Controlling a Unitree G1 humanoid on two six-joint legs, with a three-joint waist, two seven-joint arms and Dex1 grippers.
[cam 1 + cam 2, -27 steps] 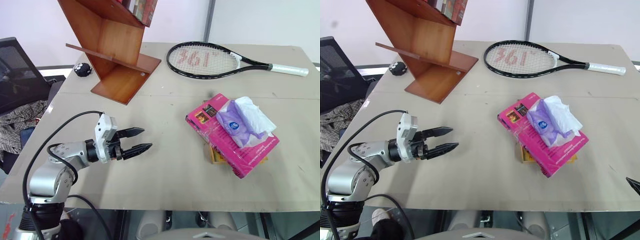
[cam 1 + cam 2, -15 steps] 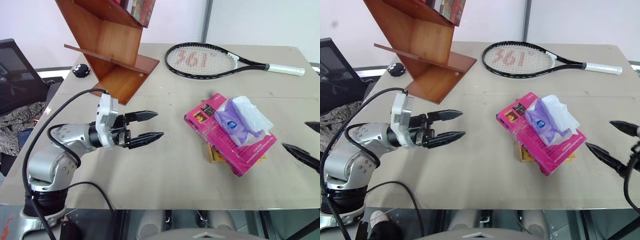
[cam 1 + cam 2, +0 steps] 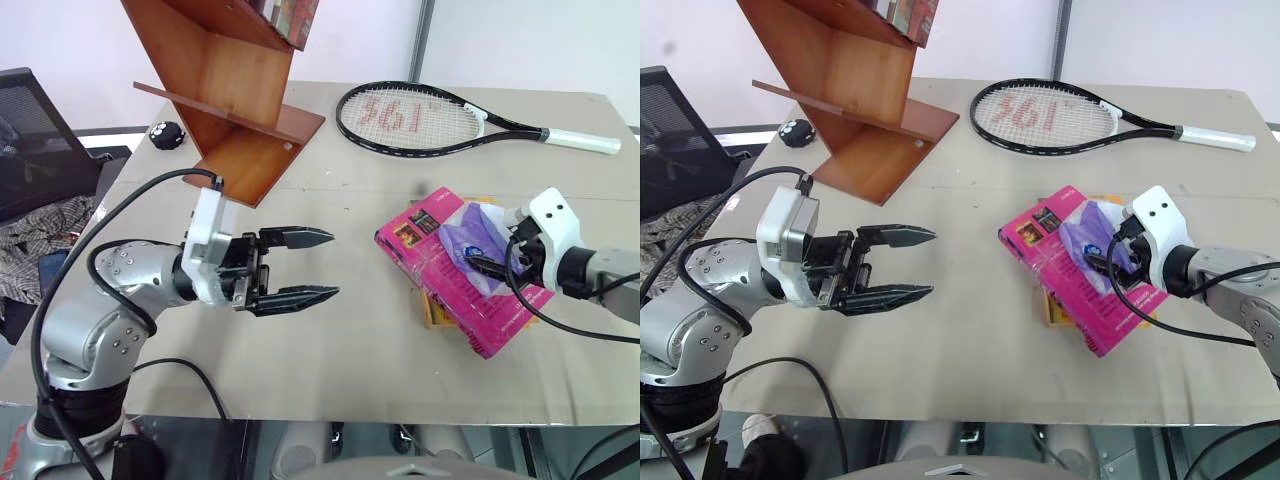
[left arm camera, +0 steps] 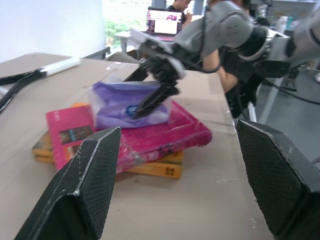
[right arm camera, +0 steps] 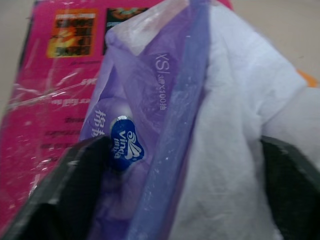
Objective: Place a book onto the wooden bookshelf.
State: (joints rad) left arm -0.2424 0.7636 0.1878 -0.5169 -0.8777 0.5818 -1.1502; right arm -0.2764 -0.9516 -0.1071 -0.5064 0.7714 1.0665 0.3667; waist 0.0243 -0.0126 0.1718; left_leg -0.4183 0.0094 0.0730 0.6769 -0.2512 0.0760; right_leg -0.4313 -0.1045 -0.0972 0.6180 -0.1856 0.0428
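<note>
My left pincer (image 3: 315,265) hangs wide open above the tan table (image 3: 330,340), its two black fingers pointing toward three o'clock at the pink book (image 3: 450,290). That book lies flat near the table's right side, at about three o'clock from my left pincer, stacked on a yellow-orange book (image 4: 150,167) whose edges peek out beneath it. A purple tissue pack (image 5: 150,130) with white tissue spilling out sits on the pink cover, and my right pincer (image 3: 1102,252) straddles it, one finger on each side of the pack, moderately spread. The wooden bookshelf (image 3: 225,90) stands at eleven o'clock on the table, well apart from the book, with a tennis racket (image 3: 440,115) lying at one o'clock.
</note>
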